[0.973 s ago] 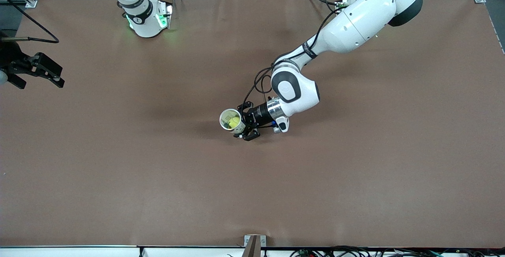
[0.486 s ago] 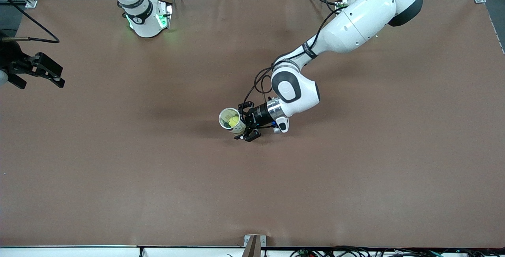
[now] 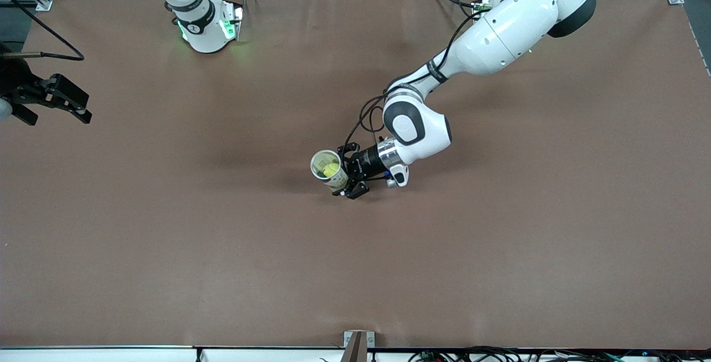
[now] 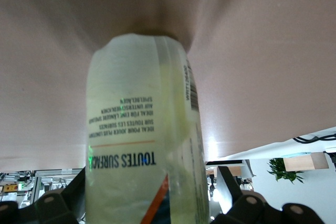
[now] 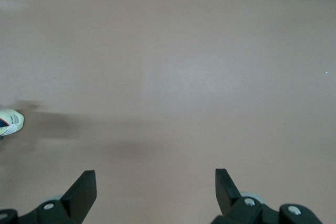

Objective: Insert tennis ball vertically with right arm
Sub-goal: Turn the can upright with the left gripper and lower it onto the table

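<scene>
A clear tennis ball can (image 3: 329,169) with a printed label stands upright in the middle of the brown table (image 3: 500,251). A yellow tennis ball (image 3: 330,170) shows through its open top. My left gripper (image 3: 344,172) is low at the can's side. Its black fingers (image 4: 227,182) straddle the can (image 4: 144,150), open, with a gap showing on one side. My right gripper (image 3: 84,110) waits open over the right arm's end of the table. Nothing is between its fingers (image 5: 224,184), and its wrist view catches the can (image 5: 10,121) far off at the edge.
The right arm's base (image 3: 208,29) glows green at the table's edge farthest from the front camera. A small bracket (image 3: 355,344) and cables run along the nearest edge. Bare brown table surrounds the can.
My left gripper's fingers have spread apart off the can's sides. The can and the left hand have shifted very slightly. The right arm has stayed still.
</scene>
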### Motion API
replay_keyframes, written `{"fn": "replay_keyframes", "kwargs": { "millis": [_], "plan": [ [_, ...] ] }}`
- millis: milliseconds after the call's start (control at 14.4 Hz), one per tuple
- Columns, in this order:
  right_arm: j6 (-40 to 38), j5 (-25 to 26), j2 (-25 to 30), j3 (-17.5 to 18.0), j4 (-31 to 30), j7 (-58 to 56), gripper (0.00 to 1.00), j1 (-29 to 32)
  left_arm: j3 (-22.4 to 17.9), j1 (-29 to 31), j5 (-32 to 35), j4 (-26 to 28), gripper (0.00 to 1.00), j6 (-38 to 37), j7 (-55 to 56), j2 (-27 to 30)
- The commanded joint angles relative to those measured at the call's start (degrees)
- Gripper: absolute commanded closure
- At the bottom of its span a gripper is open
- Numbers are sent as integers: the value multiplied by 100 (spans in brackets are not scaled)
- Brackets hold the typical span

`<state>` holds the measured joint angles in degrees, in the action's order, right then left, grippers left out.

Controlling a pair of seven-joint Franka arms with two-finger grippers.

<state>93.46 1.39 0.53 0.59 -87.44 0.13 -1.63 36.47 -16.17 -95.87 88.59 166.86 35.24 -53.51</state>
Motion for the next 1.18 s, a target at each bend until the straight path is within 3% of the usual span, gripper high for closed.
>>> {"fn": "replay_keyframes", "kwargs": {
  "millis": [0, 1112],
  "plan": [
    [-3, 36, -44, 11, 87, -21, 0, -13, 27, 70, -213, 202, 0, -13, -298, 95],
    [-3, 45, -44, 11, 87, -21, 0, -13, 62, 527, -178, 984, 0, -22, -808, 412]
  ]
}}
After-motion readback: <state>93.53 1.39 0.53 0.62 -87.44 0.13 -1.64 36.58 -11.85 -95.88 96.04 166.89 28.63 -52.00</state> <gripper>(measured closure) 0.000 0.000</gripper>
